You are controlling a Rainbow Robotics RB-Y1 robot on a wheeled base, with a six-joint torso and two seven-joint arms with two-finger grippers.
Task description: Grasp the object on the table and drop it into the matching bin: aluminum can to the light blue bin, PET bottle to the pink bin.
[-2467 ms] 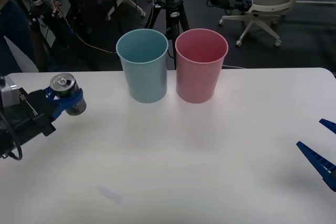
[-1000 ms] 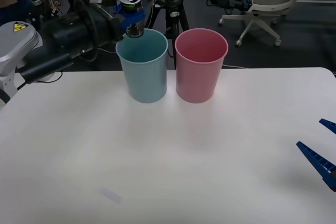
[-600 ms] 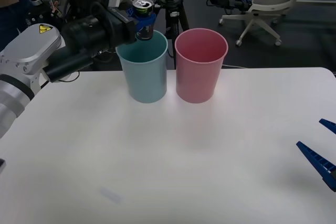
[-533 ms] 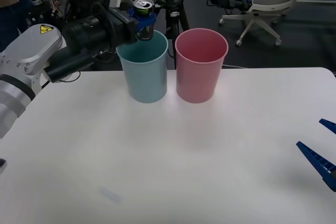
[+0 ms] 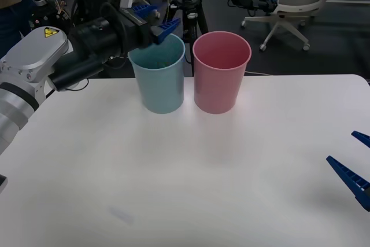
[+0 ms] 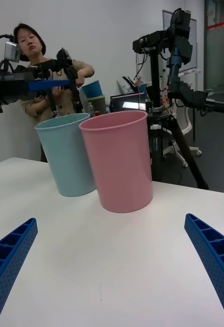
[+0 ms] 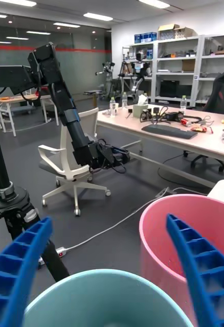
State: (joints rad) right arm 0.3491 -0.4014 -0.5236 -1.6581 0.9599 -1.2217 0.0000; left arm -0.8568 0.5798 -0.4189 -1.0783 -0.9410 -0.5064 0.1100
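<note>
With its jaws apart above the blue bin (image 5: 157, 73), the left gripper (image 5: 155, 21) holds nothing; the can is presumably inside, hidden. Best lift straight up, clear of the rim and the pink bin (image 5: 221, 72). Right gripper (image 5: 354, 169) waits, jaws wide, over the tabletop (image 5: 191, 177).
</note>
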